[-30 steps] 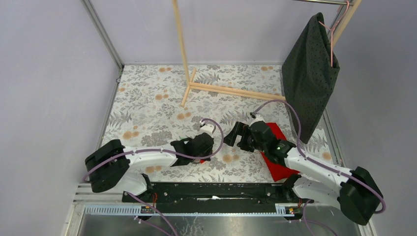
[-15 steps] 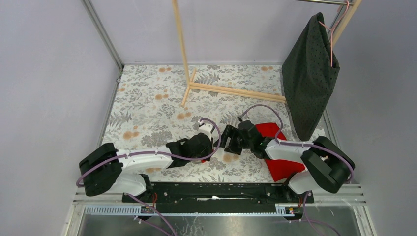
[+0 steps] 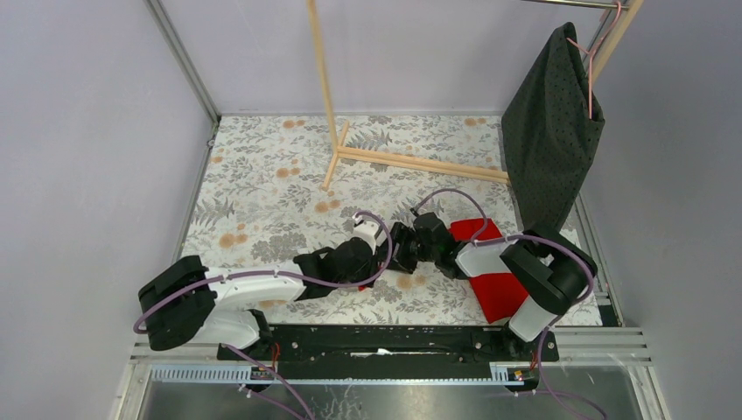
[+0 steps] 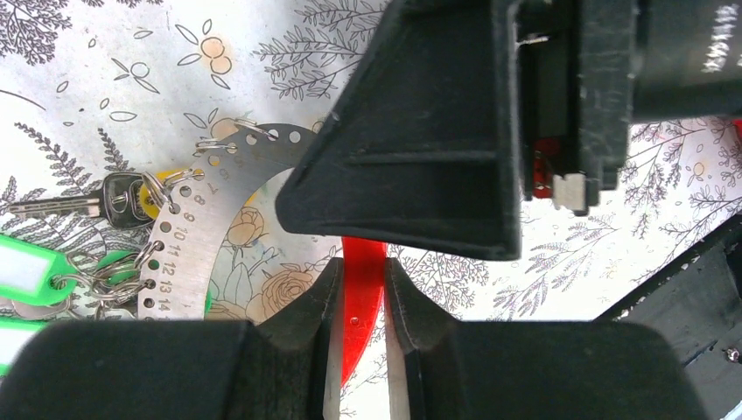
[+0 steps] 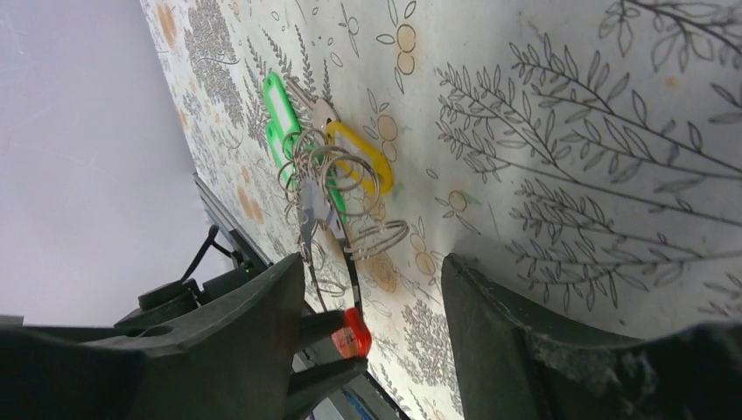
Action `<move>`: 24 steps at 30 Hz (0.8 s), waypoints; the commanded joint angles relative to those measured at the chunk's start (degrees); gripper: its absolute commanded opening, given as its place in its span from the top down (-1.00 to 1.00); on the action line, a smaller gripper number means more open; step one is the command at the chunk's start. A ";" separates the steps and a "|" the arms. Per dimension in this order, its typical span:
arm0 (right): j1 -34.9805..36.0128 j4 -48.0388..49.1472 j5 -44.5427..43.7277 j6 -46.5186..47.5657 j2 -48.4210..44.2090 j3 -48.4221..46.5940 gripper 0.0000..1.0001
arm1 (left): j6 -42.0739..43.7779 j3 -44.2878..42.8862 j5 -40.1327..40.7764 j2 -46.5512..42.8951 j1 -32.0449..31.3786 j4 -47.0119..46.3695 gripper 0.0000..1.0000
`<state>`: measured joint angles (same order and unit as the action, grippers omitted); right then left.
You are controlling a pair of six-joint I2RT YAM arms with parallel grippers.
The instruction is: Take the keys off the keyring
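Red tag (image 4: 363,262) clamped in the left pincer (image 4: 359,302), the right pincer (image 5: 372,267), spread wide, has swung in just opposite, apparently ready to strip keys (image 4: 105,201) off the keyring (image 4: 188,236).

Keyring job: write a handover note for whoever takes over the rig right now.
Left gripper: shut on a red piece by the keyring, low over the table.
Right gripper: open, hovering close beside it, holding nothing.
Keys, green tags and yellow tag: all on the keyring.
Done: a hold taken, nothing more.
Left: take off every key.
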<state>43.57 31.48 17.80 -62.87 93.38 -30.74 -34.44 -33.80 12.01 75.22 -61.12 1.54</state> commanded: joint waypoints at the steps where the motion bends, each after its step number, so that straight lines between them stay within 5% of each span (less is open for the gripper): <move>1: 0.38 5.25 2.79 -1.02 3.37 -3.28 -0.29 | 0.97 0.94 -0.83 -2.86 -0.31 -3.00 0.98; 10: 0.38 7.30 6.02 1.16 6.71 -4.34 -0.12 | 0.79 2.72 -0.97 -6.05 -0.31 -1.63 0.98; 17: 0.37 11.83 8.72 0.13 7.66 -3.10 0.50 | 0.69 3.19 -0.81 -7.37 -0.31 -0.14 0.97; 20: 0.38 12.14 9.09 -0.37 6.87 -2.80 0.96 | -0.61 3.34 -0.92 -8.47 -0.27 0.45 0.86; 24: 0.38 15.20 6.96 -3.61 4.47 0.44 1.00 | -4.96 1.88 -0.60 -10.74 -0.22 3.65 0.41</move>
<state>43.62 42.09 26.09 -64.14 100.57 -33.10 -35.24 -30.50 11.38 67.42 -61.12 3.42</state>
